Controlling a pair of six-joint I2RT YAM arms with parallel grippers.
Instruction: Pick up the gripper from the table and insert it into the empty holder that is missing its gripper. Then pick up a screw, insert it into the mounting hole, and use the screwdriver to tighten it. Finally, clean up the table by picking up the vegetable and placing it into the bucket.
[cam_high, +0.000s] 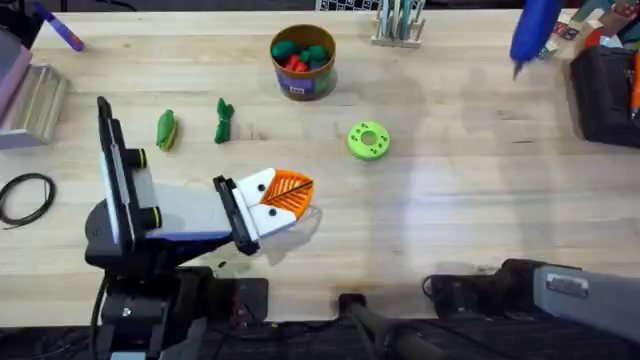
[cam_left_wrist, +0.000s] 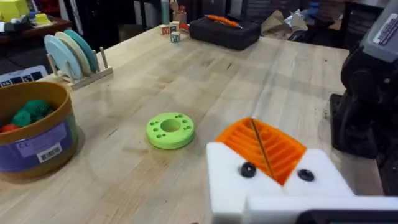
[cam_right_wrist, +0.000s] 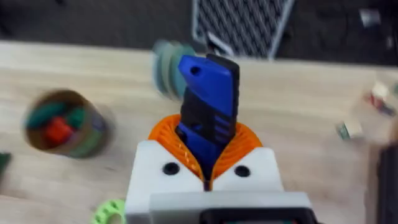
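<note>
My right gripper (cam_right_wrist: 206, 134) is shut on the blue screwdriver (cam_right_wrist: 208, 102), which stands up between its orange fingers. From overhead the screwdriver (cam_high: 535, 30) shows raised at the far right. My left gripper (cam_high: 305, 190) rests low at the table's front left, and its two orange fingers (cam_left_wrist: 280, 149) are pressed together, shut on nothing. Each of its white mounts (cam_left_wrist: 320, 177) carries a dark screw head (cam_left_wrist: 247, 169), and I cannot tell which mount is the holder. The once loose gripper is already fitted in its holder. Two green vegetables (cam_high: 166, 130) (cam_high: 224, 120) lie at the left. The bucket (cam_high: 303, 62) holds green and red pieces.
A bright-green disc with holes (cam_high: 368, 140) lies mid-table. A dish rack (cam_high: 400, 25) stands at the back, and a black case (cam_high: 605, 95) sits at the far right. A purple marker (cam_high: 60, 30), a grey block (cam_high: 30, 95) and a black cable loop (cam_high: 25, 195) line the left side.
</note>
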